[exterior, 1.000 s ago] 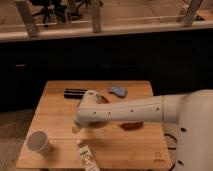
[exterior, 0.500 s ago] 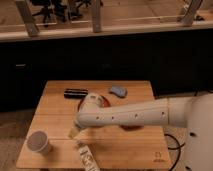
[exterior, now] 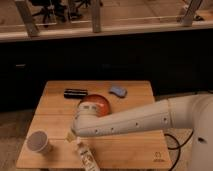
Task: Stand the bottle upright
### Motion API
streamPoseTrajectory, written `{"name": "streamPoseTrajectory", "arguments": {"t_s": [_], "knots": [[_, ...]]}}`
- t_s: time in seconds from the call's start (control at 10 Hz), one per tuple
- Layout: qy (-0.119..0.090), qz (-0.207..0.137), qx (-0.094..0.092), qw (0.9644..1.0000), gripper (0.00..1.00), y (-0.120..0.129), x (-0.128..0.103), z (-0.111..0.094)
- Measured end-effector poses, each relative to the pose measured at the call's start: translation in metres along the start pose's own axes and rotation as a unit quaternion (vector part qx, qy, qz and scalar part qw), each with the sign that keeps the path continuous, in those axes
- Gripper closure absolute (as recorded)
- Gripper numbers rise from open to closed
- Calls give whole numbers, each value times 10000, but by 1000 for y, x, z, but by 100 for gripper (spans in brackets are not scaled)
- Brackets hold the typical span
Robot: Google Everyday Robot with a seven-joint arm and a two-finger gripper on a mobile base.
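Note:
The bottle (exterior: 86,156) lies on its side at the front edge of the wooden table (exterior: 135,150), whitish with dark and reddish label print, its pale cap pointing toward the arm. My white arm reaches in from the right across the table. My gripper (exterior: 73,135) is at the arm's left end, just above the bottle's cap end and right of the paper cup. The arm hides all but a yellowish tip of its fingers.
A grey-white paper cup (exterior: 39,142) stands at the front left. A black oblong case (exterior: 76,93) lies at the back, a red bowl (exterior: 99,103) sits in the middle partly behind the arm, and a blue object (exterior: 118,91) lies at the back right.
The arm has shifted a little over the table, keeping the gripper end close to the bottle's cap. The bottle and cup have not moved.

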Motion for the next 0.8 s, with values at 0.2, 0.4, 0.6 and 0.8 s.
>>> {"name": "streamPoseTrajectory", "arguments": {"t_s": [0.2, 0.4, 0.6, 0.8], "knots": [[238, 582, 141, 9979, 20, 8, 5, 1], [347, 727, 137, 9967, 20, 9, 11, 1], [448, 805, 44, 9957, 20, 17, 20, 3], [513, 887, -47, 9947, 20, 23, 30, 4]]}}
